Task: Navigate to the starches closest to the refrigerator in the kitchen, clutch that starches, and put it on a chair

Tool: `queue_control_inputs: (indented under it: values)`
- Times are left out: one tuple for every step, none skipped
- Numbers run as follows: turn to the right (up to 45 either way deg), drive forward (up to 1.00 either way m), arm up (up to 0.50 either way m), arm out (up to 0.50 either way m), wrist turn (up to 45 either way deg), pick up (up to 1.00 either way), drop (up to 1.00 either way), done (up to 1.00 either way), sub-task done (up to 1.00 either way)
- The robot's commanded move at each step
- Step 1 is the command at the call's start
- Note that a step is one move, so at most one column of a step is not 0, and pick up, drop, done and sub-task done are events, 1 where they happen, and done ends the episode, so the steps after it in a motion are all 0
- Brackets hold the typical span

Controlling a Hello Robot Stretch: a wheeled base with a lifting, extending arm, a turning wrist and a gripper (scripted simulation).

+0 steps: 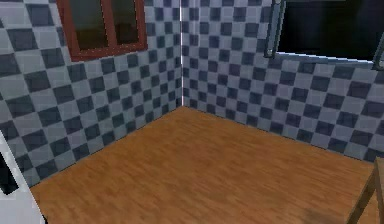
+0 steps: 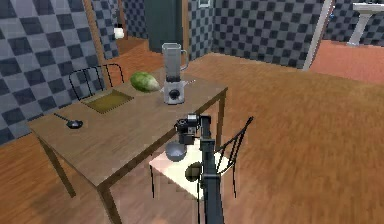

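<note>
Nearest, the arm (image 2: 207, 188) rises over the near chair (image 2: 234, 146), whose pale seat is tucked partly under the surface (image 2: 120, 138). A small olive-brown lump (image 2: 192, 172) sits just beside the arm, over that seat. By colour and place it is probably the starches, though whether it rests on the seat or hangs above it cannot be told. A grey round piece (image 2: 175, 152) shows just beyond it; its nature is unclear.

The end effector (image 2: 184, 128) stands at the arm's far end, against the surface's near edge. Its finger setting cannot be judged, nor whether it holds anything.

Assessment: the step in hand appears to be the placement on the chair. To do it well, bring the load over the middle of the seat, clear of the backrest and the surface's edge. Lower until the seat bears it, then let go and lift straight off.

Containers on the surface:
- A dark pan (image 2: 72, 123) at the left end; its contents cannot be made out.
- A shallow olive tray (image 2: 107, 100); nothing is visible on it.
- A blender (image 2: 175, 68) toward the far edge; its clear jar looks empty.

A green melon (image 2: 145, 82) lies loose beside the blender. A far chair (image 2: 95, 78) stands behind the surface.

Ahead of the robot, the wood floor (image 1: 200, 160) runs to a corner of chequered walls (image 1: 150, 80), with a red-framed window (image 1: 104, 25).
</note>
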Motion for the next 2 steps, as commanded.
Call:
queue_control_inputs:
  values:
    - [0.0,0.00,0.00,-0.08,0.0,0.00,0.00,0.00,0.00]
    - [0.0,0.00,0.00,0.00,0.0,0.00,0.00,1.00,0.00]
